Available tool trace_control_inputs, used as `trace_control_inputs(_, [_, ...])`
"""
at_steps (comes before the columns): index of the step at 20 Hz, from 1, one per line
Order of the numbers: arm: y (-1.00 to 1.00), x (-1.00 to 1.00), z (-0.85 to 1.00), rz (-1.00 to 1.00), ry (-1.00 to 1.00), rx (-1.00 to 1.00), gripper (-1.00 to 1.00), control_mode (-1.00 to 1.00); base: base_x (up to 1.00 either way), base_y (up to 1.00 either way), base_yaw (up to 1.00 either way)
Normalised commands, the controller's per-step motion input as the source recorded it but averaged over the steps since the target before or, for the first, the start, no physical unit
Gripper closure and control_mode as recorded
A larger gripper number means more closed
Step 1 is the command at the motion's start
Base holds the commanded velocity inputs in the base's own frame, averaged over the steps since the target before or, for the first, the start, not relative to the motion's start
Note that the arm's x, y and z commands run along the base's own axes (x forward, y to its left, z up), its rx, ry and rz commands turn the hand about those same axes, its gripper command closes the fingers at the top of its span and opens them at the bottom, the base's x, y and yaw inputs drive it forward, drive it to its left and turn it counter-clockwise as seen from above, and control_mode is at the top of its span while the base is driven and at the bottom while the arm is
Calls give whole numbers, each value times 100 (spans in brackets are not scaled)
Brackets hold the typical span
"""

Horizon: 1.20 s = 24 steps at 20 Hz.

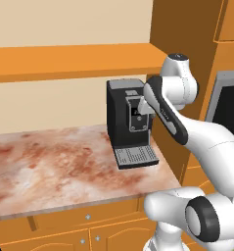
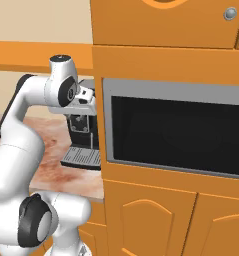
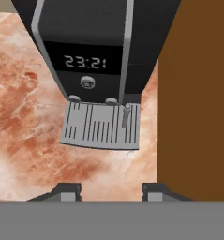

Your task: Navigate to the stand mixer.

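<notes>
The stand mixer is out of view. My gripper [image 3: 111, 191] hangs above the marbled reddish counter [image 3: 24, 136], its two tips wide apart with nothing between them, so it is open. It looks down on a tall boxy black coffee machine [image 3: 92, 51] with a grey drip tray [image 3: 101, 125] and a clock display. In the left base view the hand [image 1: 138, 113] hovers in front of that coffee machine [image 1: 119, 115], at the counter's right end.
An orange tall cabinet [image 1: 187, 54] stands right beside the coffee machine. It holds a built-in dark oven [image 2: 176, 130]. An orange shelf [image 1: 69, 61] runs above the counter [image 1: 50, 166], and drawers [image 1: 86, 215] sit below it.
</notes>
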Motion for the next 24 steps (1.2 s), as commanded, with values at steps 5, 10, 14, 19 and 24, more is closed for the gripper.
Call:
trace_control_inputs(5, [0,0,0,0,0,0,-100,100,0,0,0])
trace_control_inputs(10, [0,0,0,0,0,0,-100,100,-3,0,0])
trace_control_inputs(14, [0,0,0,0,0,0,-100,100,-60,0,0])
trace_control_inputs(19, [0,0,0,0,0,0,-100,100,-81,0,0])
trace_control_inputs(24, [0,0,0,0,0,0,-100,100,-2,0,0])
